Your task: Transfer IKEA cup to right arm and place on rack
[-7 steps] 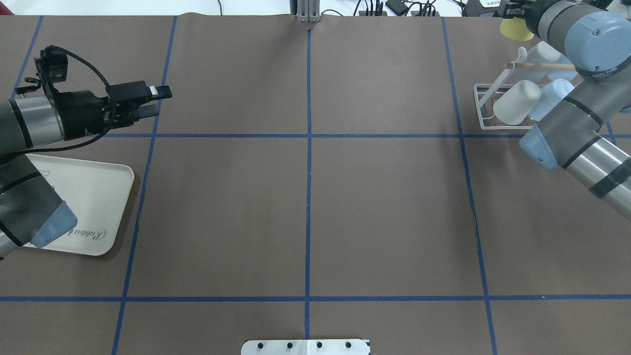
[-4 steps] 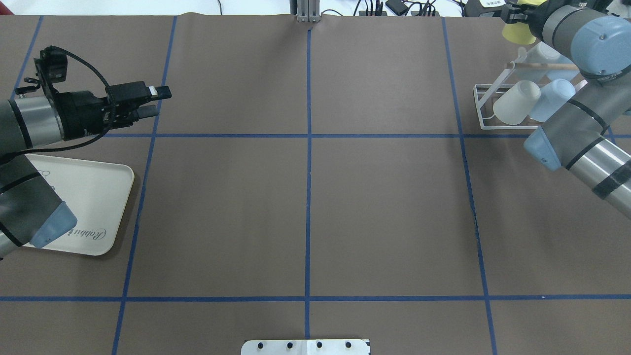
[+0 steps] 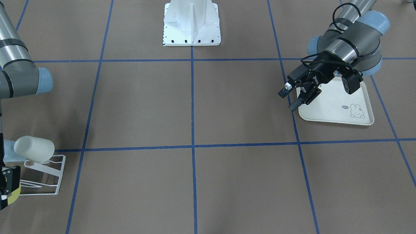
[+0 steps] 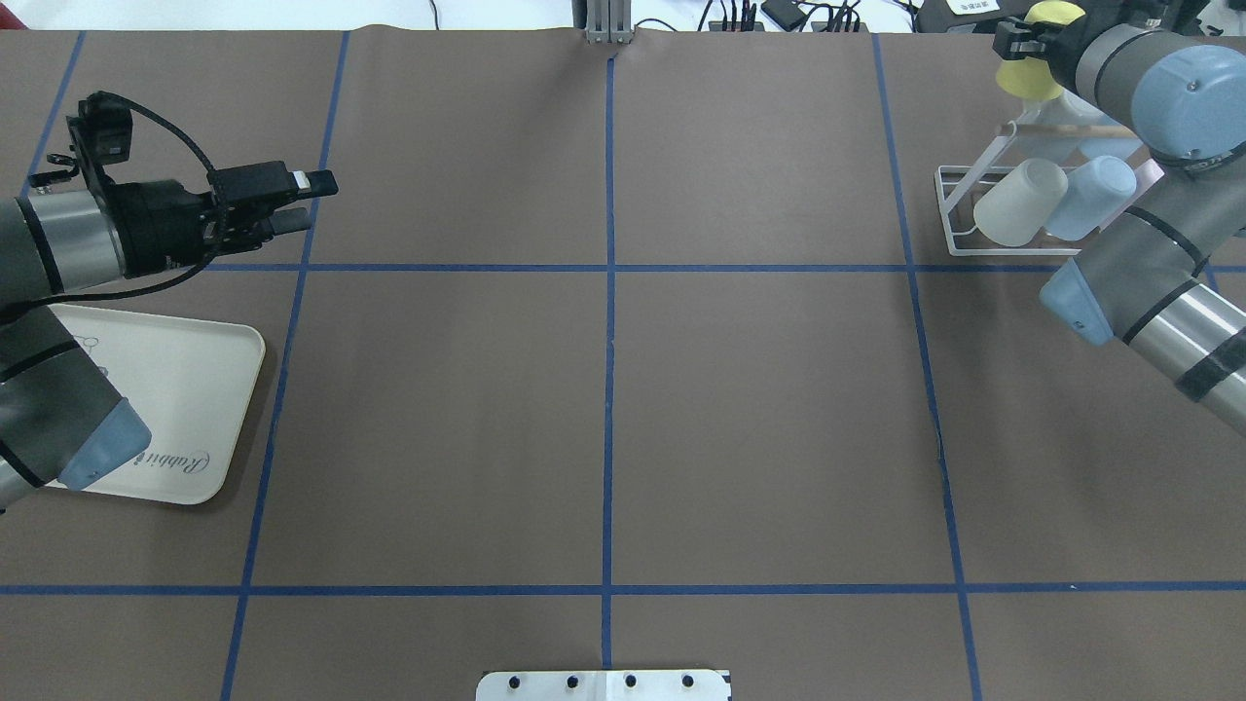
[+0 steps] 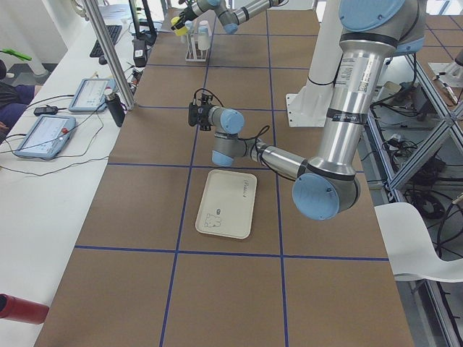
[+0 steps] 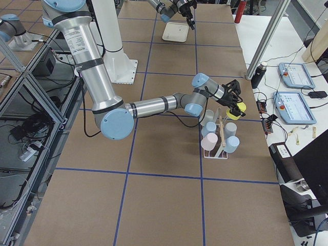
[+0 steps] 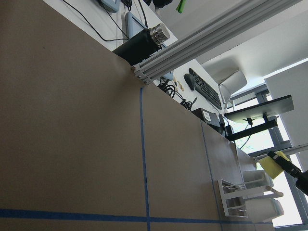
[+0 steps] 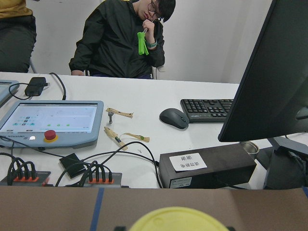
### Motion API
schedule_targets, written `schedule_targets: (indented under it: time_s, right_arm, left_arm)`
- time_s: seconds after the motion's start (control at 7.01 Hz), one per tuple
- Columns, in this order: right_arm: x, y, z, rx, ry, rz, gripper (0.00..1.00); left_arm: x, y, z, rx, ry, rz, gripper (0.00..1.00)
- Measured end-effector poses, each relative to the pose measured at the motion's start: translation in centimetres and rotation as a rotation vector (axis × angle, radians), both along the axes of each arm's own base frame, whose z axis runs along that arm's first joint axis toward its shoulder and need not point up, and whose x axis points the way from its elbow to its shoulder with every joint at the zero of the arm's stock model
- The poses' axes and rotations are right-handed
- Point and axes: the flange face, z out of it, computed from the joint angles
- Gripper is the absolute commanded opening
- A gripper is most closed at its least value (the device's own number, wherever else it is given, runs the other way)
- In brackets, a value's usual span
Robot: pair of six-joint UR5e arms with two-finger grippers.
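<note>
The yellow IKEA cup (image 4: 1034, 76) hangs at the table's far right corner, just beyond the rack (image 4: 942, 209), with my right gripper (image 4: 1020, 39) shut on it. In the front-facing view the cup (image 3: 14, 195) and gripper (image 3: 6, 187) sit at the lower left edge beside the rack (image 3: 59, 177). The right wrist view shows only the cup's yellow rim (image 8: 178, 219). The white wire rack carries a white cup (image 4: 1017, 200) and a light-blue cup (image 4: 1090, 195) on its prongs. My left gripper (image 4: 307, 202) hovers open and empty at the far left.
A cream rabbit-print tray (image 4: 195, 389) lies under the left arm. Past the table's far edge is a desk with a tablet (image 8: 48, 120), keyboard (image 8: 207, 108), monitor (image 8: 279, 72) and a seated person (image 8: 120, 38). The robot's white base (image 3: 191, 22) stands at the middle of the table's near edge.
The right gripper has carried the yellow cup slightly lower. The left arm has stayed still.
</note>
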Motion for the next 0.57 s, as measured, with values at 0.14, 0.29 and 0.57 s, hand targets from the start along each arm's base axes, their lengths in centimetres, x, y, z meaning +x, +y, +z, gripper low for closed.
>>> schedule_targets:
  time_s: [0.14, 0.29, 0.57]
  right_arm:
    - [-0.3, 0.2, 0.2, -0.002, 0.001, -0.005, 0.00]
    - [-0.6, 0.4, 0.4, -0.005, 0.003, -0.010, 0.00]
    - [-0.6, 1.3, 1.3, -0.012, 0.004, -0.023, 0.00]
  left_arm:
    - [0.0, 0.0, 0.0, 0.000, 0.000, 0.000, 0.99]
    - [0.0, 0.0, 0.0, 0.000, 0.000, 0.000, 0.99]
    - [0.0, 0.0, 0.0, 0.000, 0.000, 0.000, 0.99]
